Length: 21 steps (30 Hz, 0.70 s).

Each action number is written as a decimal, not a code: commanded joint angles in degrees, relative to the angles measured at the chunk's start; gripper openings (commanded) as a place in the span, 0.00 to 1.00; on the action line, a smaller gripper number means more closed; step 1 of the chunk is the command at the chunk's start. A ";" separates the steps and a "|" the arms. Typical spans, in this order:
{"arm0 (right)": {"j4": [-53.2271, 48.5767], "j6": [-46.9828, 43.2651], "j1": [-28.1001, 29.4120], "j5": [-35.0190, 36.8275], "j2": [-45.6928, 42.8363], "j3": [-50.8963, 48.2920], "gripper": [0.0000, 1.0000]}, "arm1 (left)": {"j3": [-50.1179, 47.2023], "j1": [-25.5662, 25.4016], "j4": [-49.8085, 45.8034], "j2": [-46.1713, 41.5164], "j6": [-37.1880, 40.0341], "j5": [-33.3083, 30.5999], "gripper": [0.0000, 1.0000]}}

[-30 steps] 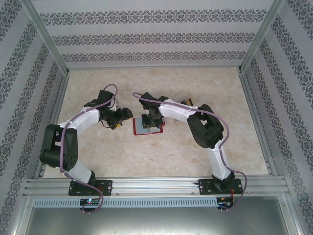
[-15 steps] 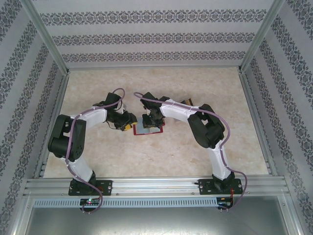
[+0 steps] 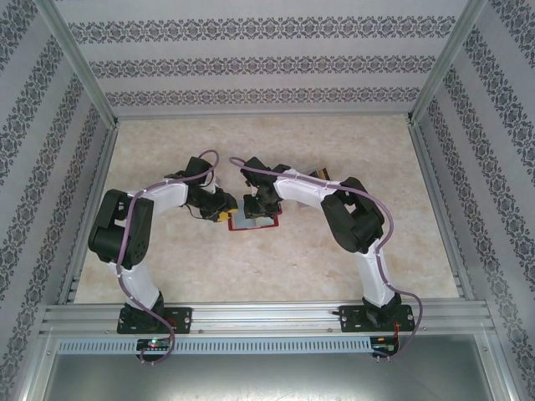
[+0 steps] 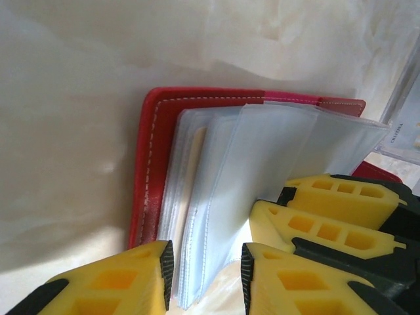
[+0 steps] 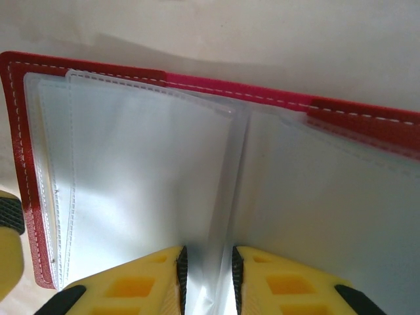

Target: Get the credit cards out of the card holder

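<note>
Card holder [image 3: 251,220] lies open on the counter [image 3: 334,276], red cover down, between the two claws. Clear sleeves [image 4: 216,170] are fanned up from its spine.

Left claw [image 4: 205,279]: jaws part open and set astride the free edges of the sleeves. A gap is seen on one side, so no clamp is judged yet. Right claw [image 5: 210,283]: jaws part open at the middle fold, with sleeves lying to both sides.

Handling: the holder is judged light and floppy, apt to slide or lift whole if a card is tugged, so an anchor on cover or sleeve is advised. Sleeves are thin, slick and soft. Credit cards are expected to be stiff and smooth; hold is best taken on a short edge exposed at a pocket mouth.

Hard to make out: no card is clearly seen in the pockets. A pale tan patch [image 4: 197,139] shows through one sleeve, possibly a card. A printed pale card edge [image 4: 403,128] is cut off at the right of the left wrist view. Pocket mouths are lost in glare.
</note>
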 commanded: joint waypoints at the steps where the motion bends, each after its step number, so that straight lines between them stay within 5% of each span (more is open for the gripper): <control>1: -1.04 1.04 -0.78 2.58 1.95 -2.35 0.28 | 1.37 -0.79 1.35 1.55 0.38 1.29 0.35; 21: -0.86 0.96 -1.00 1.97 2.08 -2.35 0.28 | 3.23 -1.32 1.09 4.04 1.07 2.13 0.30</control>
